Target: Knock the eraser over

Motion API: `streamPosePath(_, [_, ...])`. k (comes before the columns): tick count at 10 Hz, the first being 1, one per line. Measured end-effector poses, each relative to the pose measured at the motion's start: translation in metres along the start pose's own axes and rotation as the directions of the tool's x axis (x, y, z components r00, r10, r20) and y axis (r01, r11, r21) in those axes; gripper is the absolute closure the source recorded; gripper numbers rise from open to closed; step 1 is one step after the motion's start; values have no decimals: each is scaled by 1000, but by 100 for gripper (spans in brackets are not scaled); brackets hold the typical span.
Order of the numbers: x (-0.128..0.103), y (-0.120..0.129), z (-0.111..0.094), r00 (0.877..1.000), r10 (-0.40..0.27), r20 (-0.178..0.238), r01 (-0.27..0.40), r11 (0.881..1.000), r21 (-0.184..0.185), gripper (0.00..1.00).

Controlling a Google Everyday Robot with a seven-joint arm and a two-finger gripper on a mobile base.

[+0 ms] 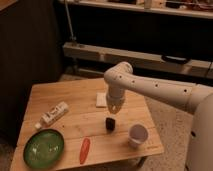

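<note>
While the small black rectangular eraser (110, 123) stands upright on the wooden table (60, 97), between white cup (137, 135) and red piece (85, 150), the gripper (115, 106) hovers just above; finger state unclear. Push sideways near its top, away from the cup

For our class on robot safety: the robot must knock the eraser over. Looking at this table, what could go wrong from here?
1. The gripper hangs just above and behind the eraser; a push toward the front could send it off the table edge.
2. The white cup stands close on the eraser's right; a wide sweep could topple it.
3. The white block lies beside the gripper and could be nudged.
</note>
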Motion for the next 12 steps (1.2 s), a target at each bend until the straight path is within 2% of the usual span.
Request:
streamPosePath(2, [-6,12,-1,1000,10,-3,-10,1000,0,100])
streamPosePath(5, [-1,4,-3,1000,-5,-8,5,1000,0,100])
streamPosePath(7, [-17,-2,-4,1000,-15,-2,15,1000,-17,100])
streamPosePath(10, [-33,-10,-4,1000,-15,-7,15,1000,-12,100])
streamPosePath(12, [-24,-6,-7,1000,-15,-4,15,1000,-11,100])
